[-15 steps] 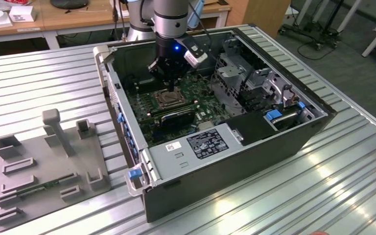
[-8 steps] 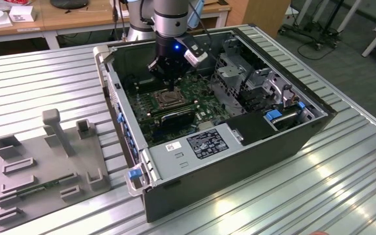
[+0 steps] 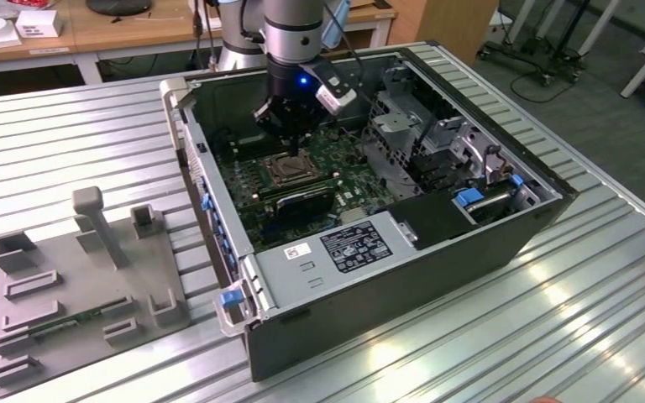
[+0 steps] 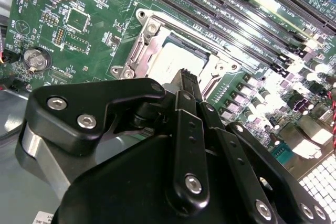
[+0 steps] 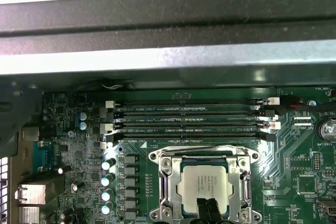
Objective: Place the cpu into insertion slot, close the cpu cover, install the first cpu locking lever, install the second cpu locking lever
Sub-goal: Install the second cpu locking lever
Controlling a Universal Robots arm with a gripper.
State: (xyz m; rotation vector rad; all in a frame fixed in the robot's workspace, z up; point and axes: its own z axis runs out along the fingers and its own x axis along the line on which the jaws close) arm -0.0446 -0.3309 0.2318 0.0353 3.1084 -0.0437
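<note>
The cpu (image 5: 203, 184) lies flat in the insertion slot (image 5: 164, 190) on the green board, its tan-silver top showing in both wrist views (image 4: 173, 59). The cpu cover (image 5: 202, 157) lies down around it as a silvery frame, with the chip showing through its window. My gripper (image 5: 207, 207) hangs just over the near edge of the chip, its two black fingertips (image 4: 188, 80) pressed together with nothing between them. In the exterior view the gripper (image 3: 289, 126) is inside the open computer case (image 3: 412, 277), just above the socket (image 3: 289, 172).
Long black memory slots (image 5: 189, 121) run beside the socket. A row of capacitors (image 5: 107, 182) stands on its other side. The case wall (image 5: 168, 30) and a metal drive cage (image 3: 412, 134) hem the board in. A grey fixture plate (image 3: 76, 285) lies on the table at the exterior view's left.
</note>
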